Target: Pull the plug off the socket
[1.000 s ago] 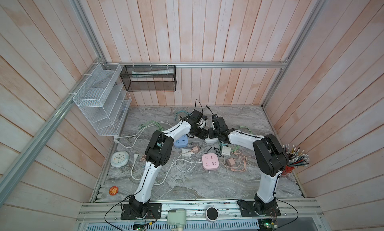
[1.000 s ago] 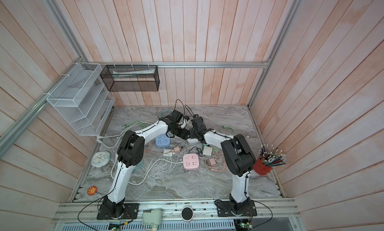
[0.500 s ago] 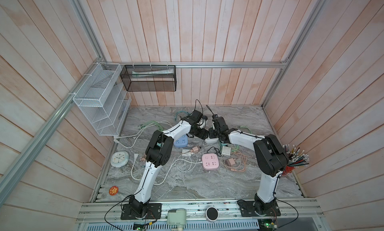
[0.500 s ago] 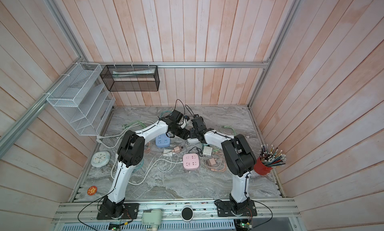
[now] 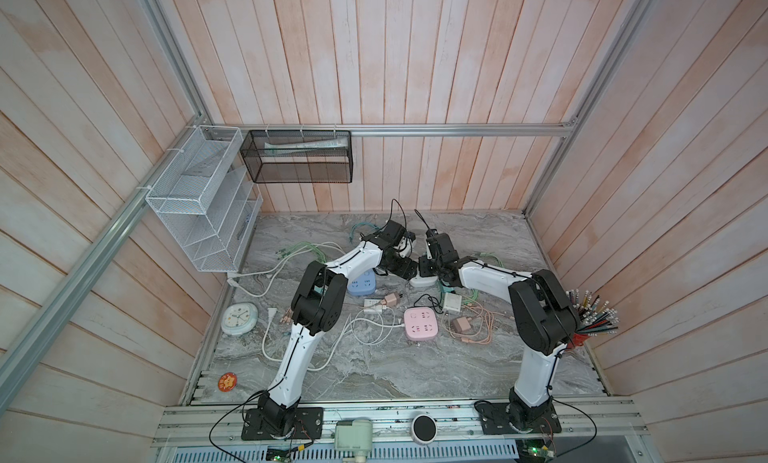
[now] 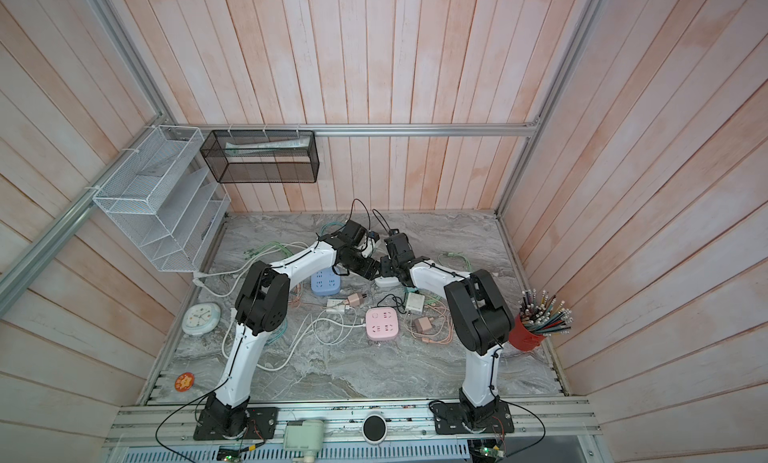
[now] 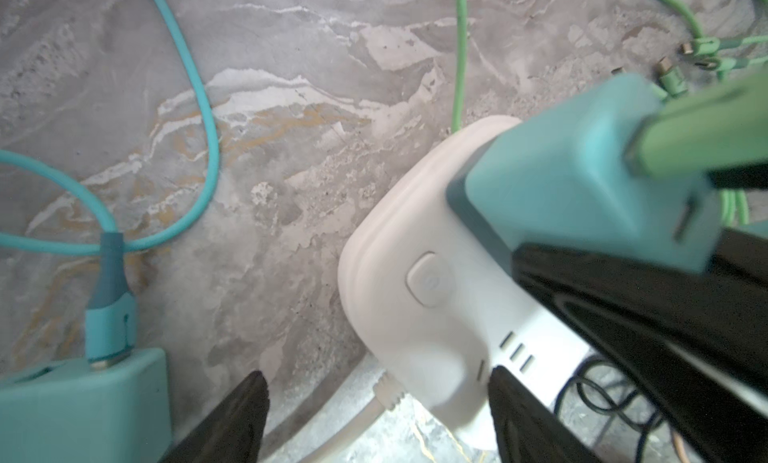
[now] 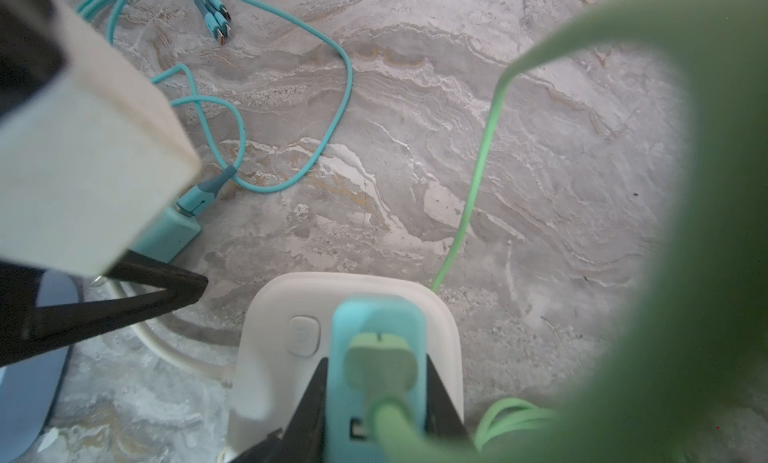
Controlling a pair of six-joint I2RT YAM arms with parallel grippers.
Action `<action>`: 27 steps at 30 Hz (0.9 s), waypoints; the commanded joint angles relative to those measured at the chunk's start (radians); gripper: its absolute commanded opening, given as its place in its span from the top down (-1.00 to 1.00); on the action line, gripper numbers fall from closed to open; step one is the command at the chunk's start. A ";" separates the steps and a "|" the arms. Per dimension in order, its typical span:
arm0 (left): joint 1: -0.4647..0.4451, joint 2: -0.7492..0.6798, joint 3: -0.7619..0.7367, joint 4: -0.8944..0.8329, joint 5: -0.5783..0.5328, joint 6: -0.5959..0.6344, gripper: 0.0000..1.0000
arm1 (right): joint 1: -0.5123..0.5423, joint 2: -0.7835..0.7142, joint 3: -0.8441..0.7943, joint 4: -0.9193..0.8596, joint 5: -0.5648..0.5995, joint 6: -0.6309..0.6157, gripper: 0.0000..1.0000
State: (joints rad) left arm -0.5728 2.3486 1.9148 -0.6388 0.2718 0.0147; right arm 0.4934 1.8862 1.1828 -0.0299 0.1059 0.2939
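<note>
A white socket (image 5: 422, 280) (image 6: 384, 281) lies on the marble table between the two arms. A teal plug (image 8: 376, 315) (image 7: 561, 182) with a green cable in its top is plugged into the socket (image 8: 282, 357). My right gripper (image 8: 376, 369) (image 5: 429, 267) is shut on the plug, one black finger on each side. My left gripper (image 7: 380, 398) (image 5: 405, 269) is open. Its fingers stand on either side of the socket's (image 7: 415, 274) corner where the white cord leaves; I cannot tell whether they touch it.
A second teal charger (image 7: 83, 398) (image 8: 170, 232) with a teal cable lies beside the left gripper. A blue socket (image 5: 361, 283), a pink socket (image 5: 420, 323), loose chargers and cables lie nearer the front. A red pencil cup (image 6: 528, 328) stands at the right.
</note>
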 commanded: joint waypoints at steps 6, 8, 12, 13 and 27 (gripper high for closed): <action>0.001 0.111 -0.037 -0.115 -0.121 0.021 -0.69 | 0.071 0.042 0.122 -0.083 0.056 -0.054 1.00; 0.001 0.111 -0.036 -0.115 -0.118 0.018 -0.69 | 0.081 0.052 0.122 -0.074 0.068 -0.053 1.00; 0.000 0.111 -0.035 -0.113 -0.112 0.018 -0.69 | 0.095 0.072 0.130 -0.077 0.074 -0.046 1.00; 0.000 0.113 -0.034 -0.113 -0.111 0.017 -0.69 | 0.098 0.080 0.136 -0.081 0.073 -0.046 1.00; 0.001 0.122 -0.034 -0.117 -0.114 0.020 -0.69 | 0.137 0.091 0.169 -0.090 0.092 -0.036 1.00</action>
State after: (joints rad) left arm -0.5480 2.3547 1.9282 -0.6666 0.2794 0.0147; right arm 0.5755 1.9804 1.3216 -0.1257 0.2432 0.2607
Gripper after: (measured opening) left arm 0.843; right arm 0.259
